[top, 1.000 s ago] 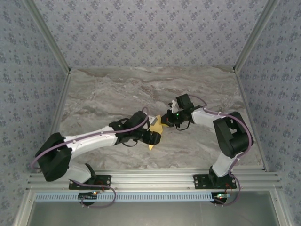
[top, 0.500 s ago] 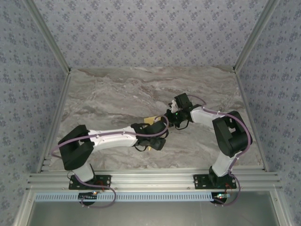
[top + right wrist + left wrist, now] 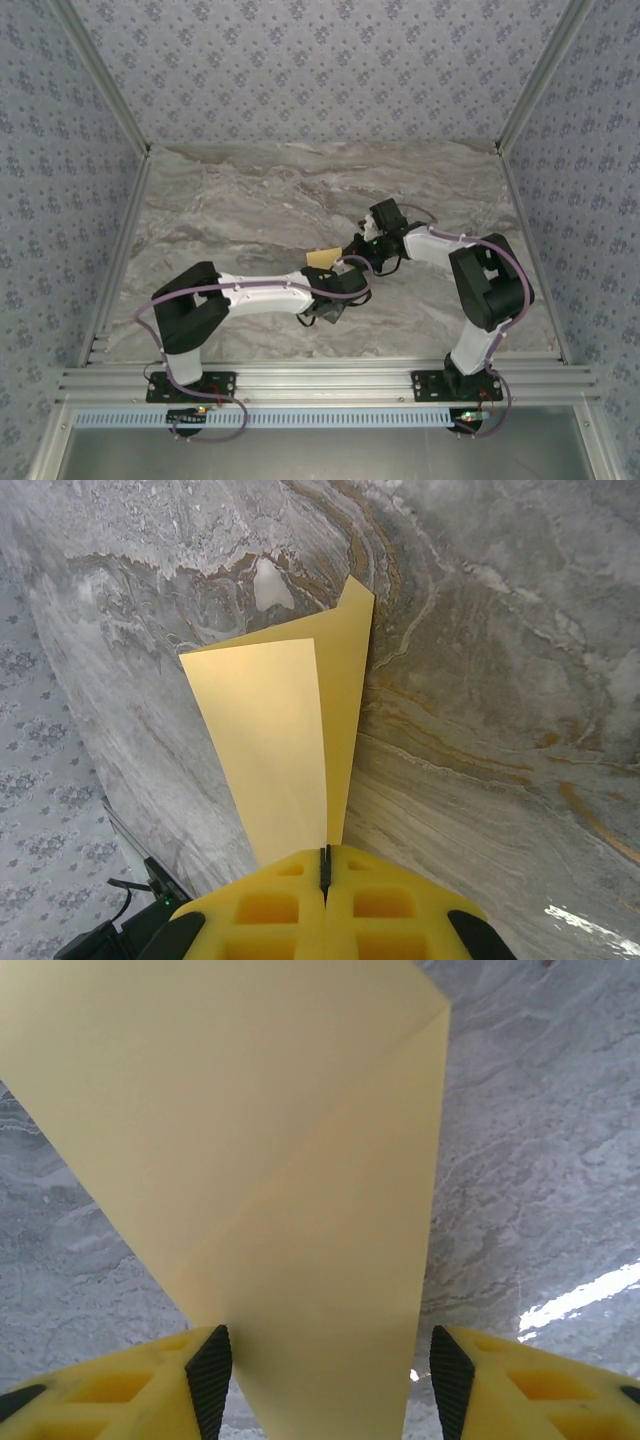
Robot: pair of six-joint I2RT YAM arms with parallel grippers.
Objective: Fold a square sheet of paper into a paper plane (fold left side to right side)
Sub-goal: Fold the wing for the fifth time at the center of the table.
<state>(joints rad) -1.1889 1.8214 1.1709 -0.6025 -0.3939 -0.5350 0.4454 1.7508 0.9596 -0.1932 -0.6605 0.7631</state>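
The square sheet of paper [image 3: 270, 1160] is yellow, folded over on itself, with a diagonal crease across it. My right gripper [image 3: 323, 858] is shut on one edge of the sheet of paper [image 3: 285, 740] and holds it up off the marble table [image 3: 480, 710]. In the left wrist view the sheet runs between the black pads [image 3: 210, 1380] of my left gripper [image 3: 330, 1385], which stands open around it. From above, a small yellow piece of the paper [image 3: 322, 258] shows between my left gripper [image 3: 332, 276] and my right gripper [image 3: 356, 250] at the table's middle.
The marble table [image 3: 230, 220] is fenced by aluminium rails and patterned walls [image 3: 320, 70]. My left arm [image 3: 260, 292] reaches across the near middle and my right arm [image 3: 470, 270] folds in from the right.
My left arm has swung right and its gripper has come down over the paper, covering most of it from above. The right gripper has barely moved.
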